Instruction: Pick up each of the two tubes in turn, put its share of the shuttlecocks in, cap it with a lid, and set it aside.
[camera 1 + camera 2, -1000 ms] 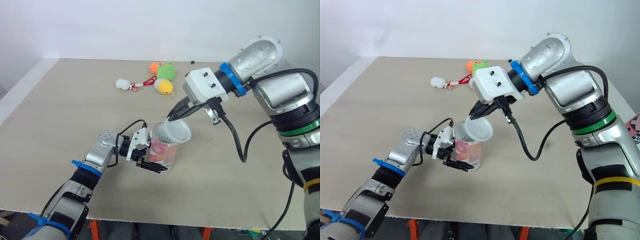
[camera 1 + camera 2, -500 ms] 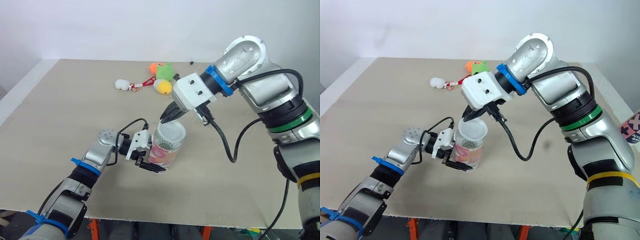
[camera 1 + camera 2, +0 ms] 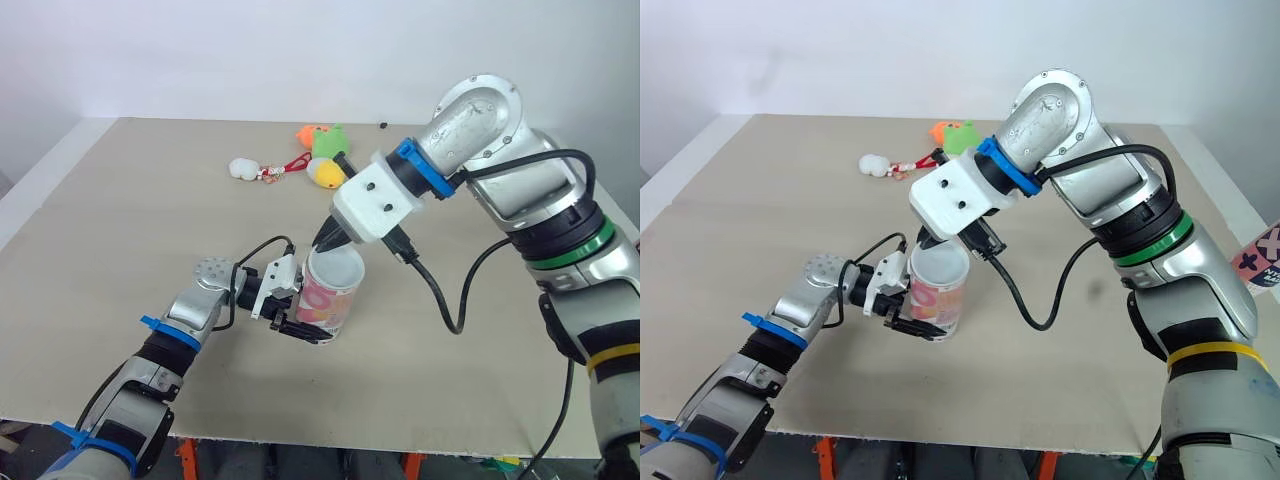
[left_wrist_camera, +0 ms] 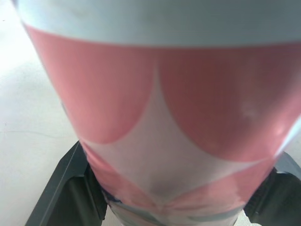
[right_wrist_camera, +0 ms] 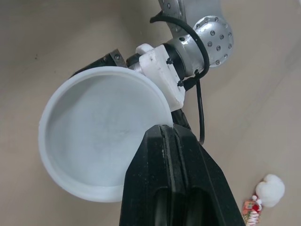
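Closest to the desk's [image 3: 120, 230] near edge, about midway along it, we see the left pincer [image 3: 303, 328] clamped low on the pink-and-white tube [image 3: 325, 300]. In the left wrist view one black finger [image 4: 66, 188] shows at each side of the tube's base, pressed against it. The tube stands close to upright on the desk.

Just above, the white lid [image 3: 337, 265] lies over the tube's mouth; we cannot tell whether it is pushed fully home. The right pincer [image 3: 330, 238] comes down on it from the far side. Its two fingers [image 5: 169, 155] are drawn tight together on the lid's rim.

Well beyond, near the far edge, we find a cluster of small plush toys. A white one [image 3: 243, 168] and a yellow one [image 3: 327, 174] have a red strap [image 3: 290, 166] between them. A green one [image 3: 332, 143] and an orange one [image 3: 308, 133] lie just behind those.
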Robot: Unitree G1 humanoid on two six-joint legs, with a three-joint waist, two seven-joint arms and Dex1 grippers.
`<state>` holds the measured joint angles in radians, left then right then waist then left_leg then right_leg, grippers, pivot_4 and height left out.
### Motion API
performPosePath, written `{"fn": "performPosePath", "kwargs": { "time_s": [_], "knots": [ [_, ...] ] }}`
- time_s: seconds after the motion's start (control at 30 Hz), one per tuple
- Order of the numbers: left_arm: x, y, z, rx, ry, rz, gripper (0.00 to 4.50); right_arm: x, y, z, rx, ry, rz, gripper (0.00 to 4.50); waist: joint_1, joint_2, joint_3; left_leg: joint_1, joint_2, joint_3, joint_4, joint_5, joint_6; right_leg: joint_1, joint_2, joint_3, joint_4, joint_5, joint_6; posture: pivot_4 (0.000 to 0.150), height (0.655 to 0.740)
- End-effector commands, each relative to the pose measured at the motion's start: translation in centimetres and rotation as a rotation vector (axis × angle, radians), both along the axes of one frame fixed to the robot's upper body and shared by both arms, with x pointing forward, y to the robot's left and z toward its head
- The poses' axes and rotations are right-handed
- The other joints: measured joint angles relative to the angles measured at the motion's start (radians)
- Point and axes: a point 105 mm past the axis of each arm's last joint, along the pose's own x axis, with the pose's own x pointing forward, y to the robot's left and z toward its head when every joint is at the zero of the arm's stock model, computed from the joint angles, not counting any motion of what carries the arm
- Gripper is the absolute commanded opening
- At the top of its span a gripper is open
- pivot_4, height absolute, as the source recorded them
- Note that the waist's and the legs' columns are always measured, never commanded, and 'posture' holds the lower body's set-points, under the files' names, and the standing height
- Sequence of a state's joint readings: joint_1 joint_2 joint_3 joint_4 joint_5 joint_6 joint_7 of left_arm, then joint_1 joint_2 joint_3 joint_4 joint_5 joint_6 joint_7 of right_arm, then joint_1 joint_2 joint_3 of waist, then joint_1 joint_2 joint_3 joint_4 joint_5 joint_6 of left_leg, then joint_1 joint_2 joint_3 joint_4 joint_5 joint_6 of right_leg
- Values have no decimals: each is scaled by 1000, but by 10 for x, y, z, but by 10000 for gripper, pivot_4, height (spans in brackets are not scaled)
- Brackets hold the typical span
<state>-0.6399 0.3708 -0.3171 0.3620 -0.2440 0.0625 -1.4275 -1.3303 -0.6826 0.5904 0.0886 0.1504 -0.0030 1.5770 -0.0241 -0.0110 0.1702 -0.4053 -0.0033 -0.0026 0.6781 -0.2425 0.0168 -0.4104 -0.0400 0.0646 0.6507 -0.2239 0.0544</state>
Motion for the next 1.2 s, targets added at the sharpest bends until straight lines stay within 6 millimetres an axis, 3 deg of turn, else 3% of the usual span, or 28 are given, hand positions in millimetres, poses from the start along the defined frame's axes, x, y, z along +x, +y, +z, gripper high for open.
{"fn": "performPosePath", "kwargs": {
  "time_s": [0.03,0.6,0.67,0.7,0.77,0.83,1.07,1.13,1.2],
  "knots": [
    [4,9,-5,33,-2,47,30764,0,-3,2,-25,-31,20,669,0,0,0,0,0,0,0,0,0,0,0,0,0,0,0,1500,7323],
    [3,11,-11,73,-31,35,30764,-5,-10,-34,-181,-8,91,669,0,-1,-1,1,0,-2,0,0,0,2,0,-2,0,-1,-2,1500,7323],
    [2,11,-10,69,-31,36,30764,-3,-5,-34,-155,8,81,10812,0,-1,-1,1,0,-3,0,0,0,2,0,-3,0,-1,-2,1500,7323],
    [2,11,-10,68,-31,37,30764,-2,-5,-34,-153,14,81,12359,0,-1,-1,1,1,-3,0,0,0,2,0,-3,0,-1,-2,1500,7323],
    [2,11,-10,66,-31,40,30764,-1,-2,-29,-120,33,67,21557,-1,-2,-1,1,1,-3,0,0,0,2,0,-3,0,-1,-2,1500,7323],
    [2,11,-9,63,-31,41,30764,-4,1,-18,-68,80,58,26400,-2,-2,-2,2,1,-3,0,0,0,2,1,-3,1,-1,-3,1500,7323],
    [0,9,-7,60,-32,38,30764,-8,-1,34,172,252,13,26400,-1,-2,-1,2,2,-4,-2,0,0,1,1,-5,1,-1,-5,1500,7323],
    [0,9,-7,61,-33,39,30764,-15,-5,35,189,316,16,26400,0,-2,0,0,1,-5,-3,0,0,0,0,-6,0,-2,-5,1500,7323],
    [0,10,-7,63,-33,38,30764,-16,-8,27,181,357,2,21199,0,-2,0,0,1,-5,-4,0,0,0,-1,-6,0,-2,-5,1500,7323]
  ]
}}
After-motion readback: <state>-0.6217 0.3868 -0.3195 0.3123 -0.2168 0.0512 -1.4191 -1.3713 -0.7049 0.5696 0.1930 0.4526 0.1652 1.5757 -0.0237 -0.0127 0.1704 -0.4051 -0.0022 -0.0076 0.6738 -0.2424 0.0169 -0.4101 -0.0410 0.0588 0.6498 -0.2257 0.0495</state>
